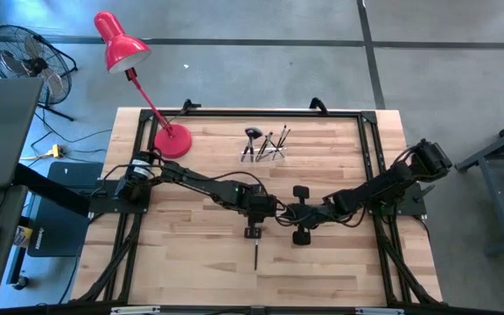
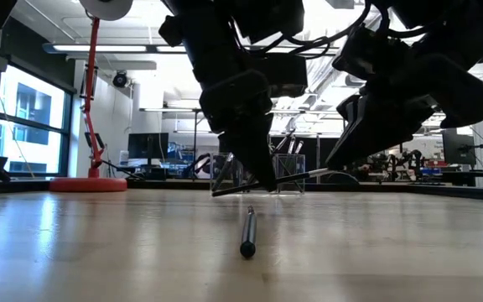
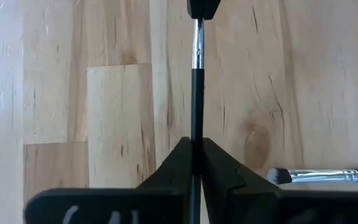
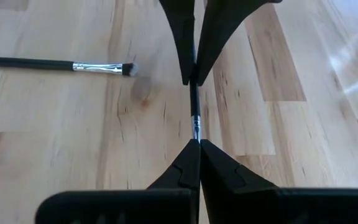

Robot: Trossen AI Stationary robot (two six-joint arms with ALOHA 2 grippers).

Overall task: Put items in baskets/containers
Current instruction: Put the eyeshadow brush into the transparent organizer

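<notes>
Clamping both grippers, left (image 3: 194, 152) and right (image 4: 194, 152), on one brush (image 3: 197, 81) near the holder (image 1: 265, 150), I hand it over.

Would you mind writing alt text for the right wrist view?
Both grippers pinch one thin makeup brush end to end above the wooden table: the right gripper near the camera, the left gripper opposite. A second brush lies flat on the wood.
</notes>
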